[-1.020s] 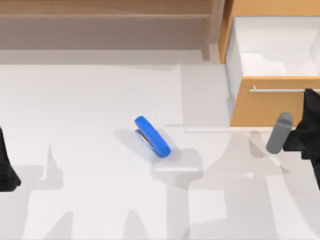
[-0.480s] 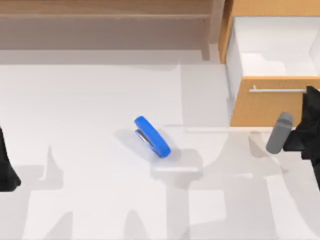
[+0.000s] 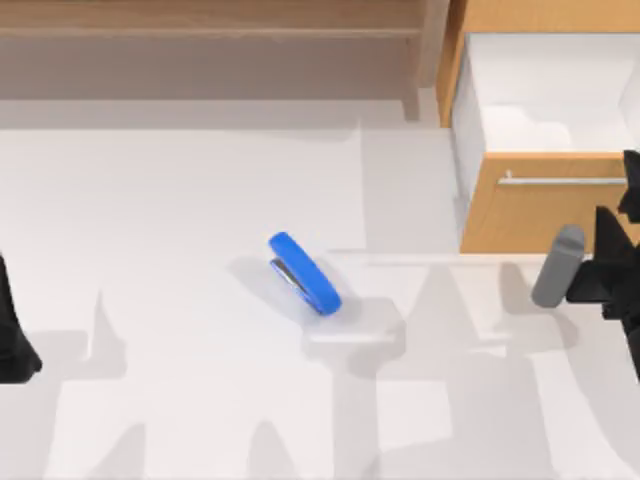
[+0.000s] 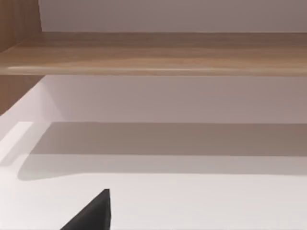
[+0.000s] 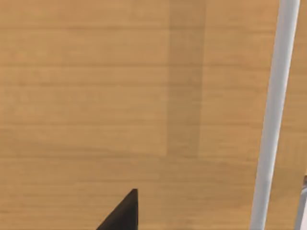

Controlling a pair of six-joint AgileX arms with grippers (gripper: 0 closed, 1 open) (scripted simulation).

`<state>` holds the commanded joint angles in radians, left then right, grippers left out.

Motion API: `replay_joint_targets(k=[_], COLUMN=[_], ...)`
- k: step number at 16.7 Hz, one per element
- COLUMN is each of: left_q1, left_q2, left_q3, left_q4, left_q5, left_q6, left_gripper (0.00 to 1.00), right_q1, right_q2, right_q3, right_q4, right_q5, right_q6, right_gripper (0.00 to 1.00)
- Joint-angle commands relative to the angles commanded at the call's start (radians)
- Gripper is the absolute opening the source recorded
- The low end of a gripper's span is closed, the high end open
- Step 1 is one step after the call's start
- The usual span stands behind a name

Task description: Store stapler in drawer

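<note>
right tool sits at the top view's right edge, just in front of the drawer front, below the handle; can't tell whether it's spread or pressed together. drawer is pulled out, white interior exposed. stapler lies on the worktop near centre, angled, well apart from both tools and from the drawer. left tool parked at the left edge, state can't tell either. brown shelf unit runs along the back.

left wrist view: one dark fingertip over bare worktop, shelf unit ahead. nothing in reach.

right wrist view: drawer front close up, handle running beside it, one dark fingertip poking in. nothing pinched that i can see.

step in hand, my read: drawer looks open enough, so the right arm should clear the front and go for the stapler. to do it well: back off from the handle before swinging so nothing clips the drawer front; come down from above, line the fingers across the stapler's narrow width, not along it; grip mid-body so it doesn't pivot.

vs 1.0 s ago: right arm has barely moved. stapler, drawer and left arm unchanged.
</note>
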<state>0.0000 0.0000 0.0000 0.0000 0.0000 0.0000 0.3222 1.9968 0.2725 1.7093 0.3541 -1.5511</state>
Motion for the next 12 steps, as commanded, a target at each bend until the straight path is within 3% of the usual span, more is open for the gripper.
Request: replay_joint_targets(k=[12], left_q1=[0.0], left_q2=[0.0], left_q3=[0.0], left_q4=[0.0], left_q5=[0.0], left_q6=[0.0], left_gripper=[1.0], right_q1=[0.027], right_q2=[-0.007], right_q3=[-0.06], right_q4=[0.055], right_q5=[0.027], right_q6=[0.0], right_gripper=[1.0])
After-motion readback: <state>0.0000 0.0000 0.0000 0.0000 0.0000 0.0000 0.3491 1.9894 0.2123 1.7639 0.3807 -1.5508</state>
